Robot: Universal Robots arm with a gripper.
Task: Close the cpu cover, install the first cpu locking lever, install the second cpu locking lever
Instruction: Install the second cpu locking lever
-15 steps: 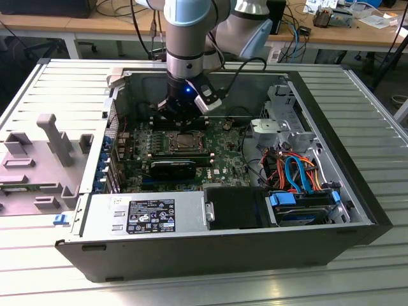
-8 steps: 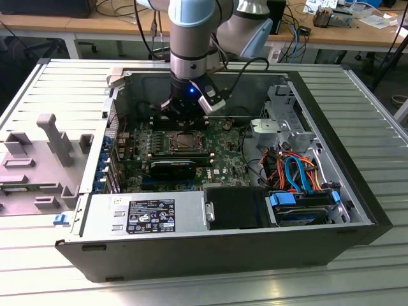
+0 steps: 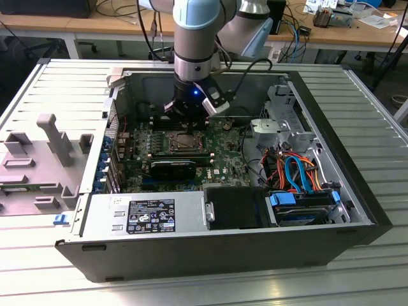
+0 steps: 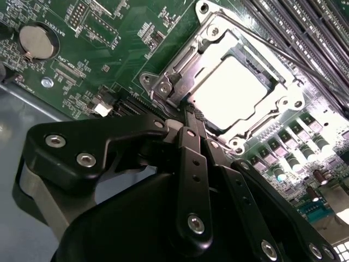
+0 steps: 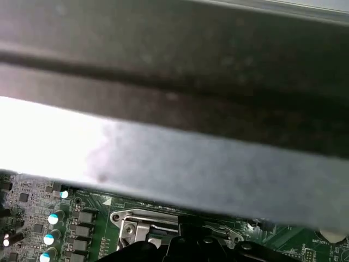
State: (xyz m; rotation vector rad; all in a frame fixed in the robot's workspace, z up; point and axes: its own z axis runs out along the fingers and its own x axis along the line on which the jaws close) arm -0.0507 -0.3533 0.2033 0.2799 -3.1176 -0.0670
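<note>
The cpu cover (image 3: 182,141) is a small silvery frame lying flat on the green board inside the open computer case. In the second wrist view the cpu cover (image 4: 177,82) surrounds the bright square chip (image 4: 234,90), and a thin metal rod (image 4: 272,49) runs along one side of the socket. My gripper (image 3: 191,123) hangs straight down over the socket's far edge. Its black fingers are shut together, and the gripper (image 4: 189,115) has its tips at the socket's edge near a corner. In the first wrist view the cpu cover (image 5: 144,222) peeks out beyond the gripper's dark body.
A black oblong block (image 3: 173,169) sits just in front of the socket and a grey power-supply box (image 3: 146,217) nearer still. Drive bays with blue and orange cables (image 3: 296,172) fill the exterior view's right. The case wall (image 5: 174,136) stands close behind the gripper. Memory slots (image 4: 311,27) flank the socket.
</note>
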